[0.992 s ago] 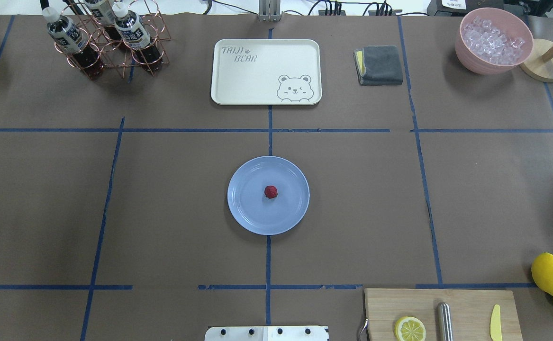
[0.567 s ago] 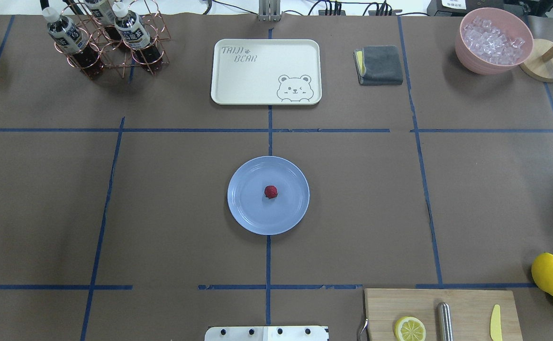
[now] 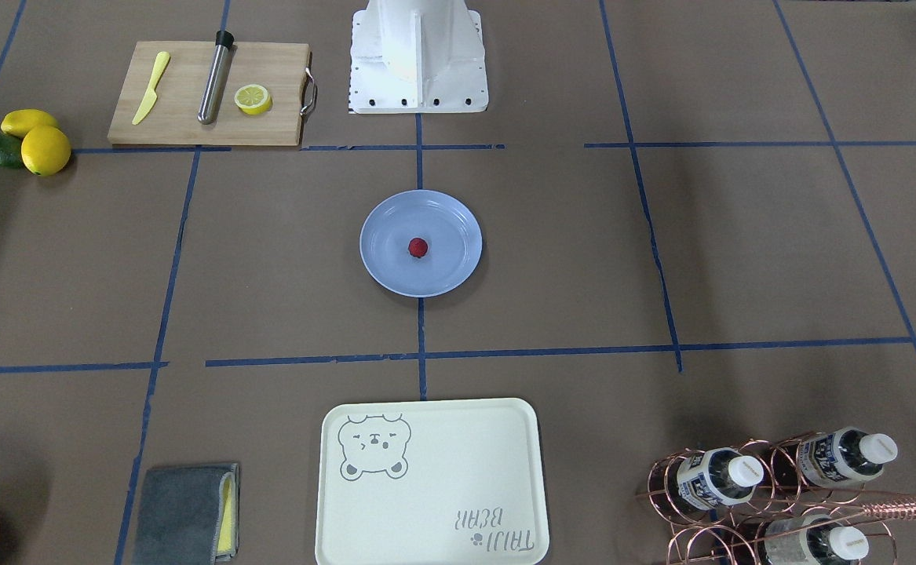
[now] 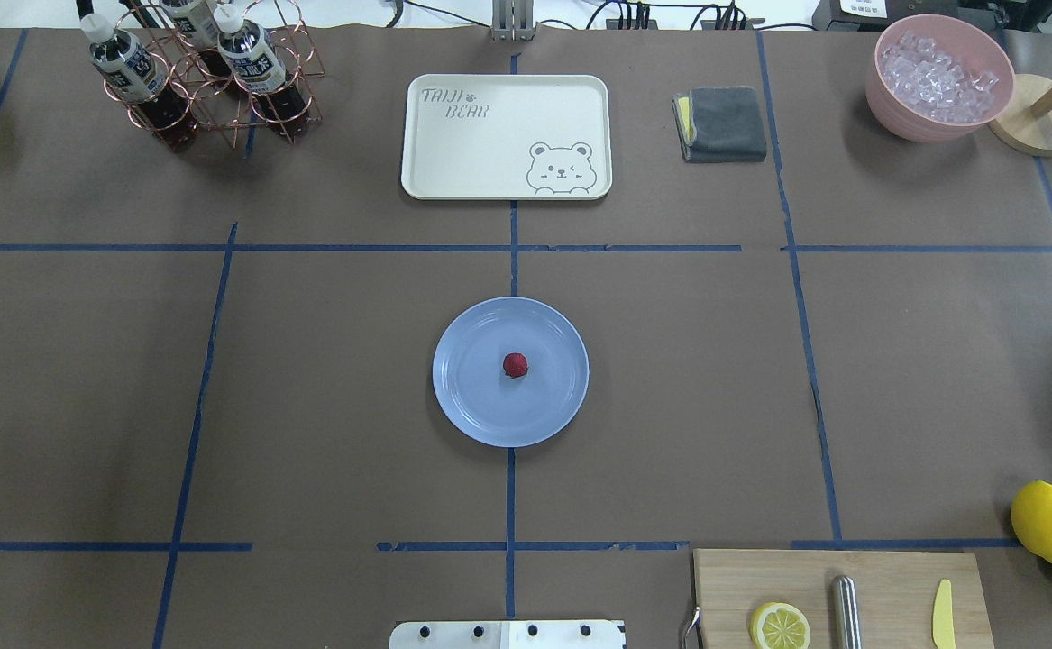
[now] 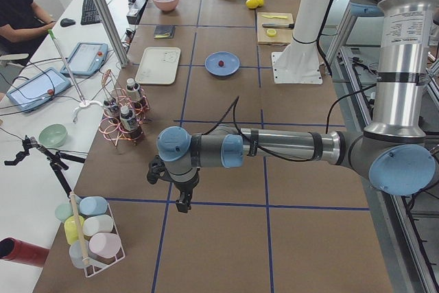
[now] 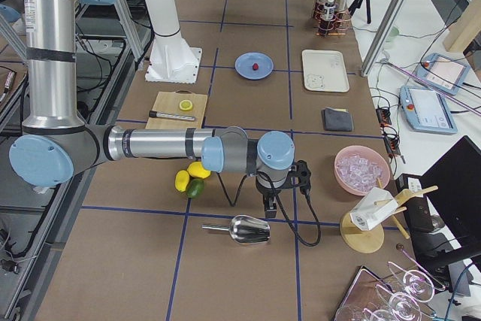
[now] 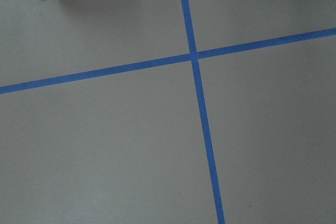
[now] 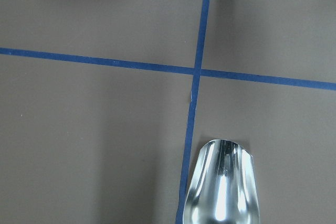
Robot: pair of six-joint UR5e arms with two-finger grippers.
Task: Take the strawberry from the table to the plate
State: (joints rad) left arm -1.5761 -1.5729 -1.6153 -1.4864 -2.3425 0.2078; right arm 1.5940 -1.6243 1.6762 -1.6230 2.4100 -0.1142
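Observation:
The small dark-red strawberry (image 4: pixel 515 365) lies near the middle of the round light-blue plate (image 4: pixel 471 401) at the centre of the brown table (image 4: pixel 309 406). The front view shows the same: strawberry (image 3: pixel 417 248) on plate (image 3: pixel 385 267). Neither arm appears in those two views. My left gripper (image 5: pixel 182 204) hangs over the table's far left end, well away from the plate (image 5: pixel 229 68). My right gripper (image 6: pixel 268 208) hangs over the far right end, by a metal scoop (image 6: pixel 244 229). I cannot tell whether either is open or shut. Both wrist views show table and tape, the left also the corner of a white object, the right also the scoop.
A cream bear tray (image 4: pixel 506 135) and a grey cloth (image 4: pixel 722 123) lie behind the plate. A copper bottle rack (image 4: pixel 205 77) stands back left, a pink bowl of ice (image 4: pixel 938 81) back right. The cutting board (image 4: pixel 841 595) and lemons (image 4: pixel 1048 523) are front right.

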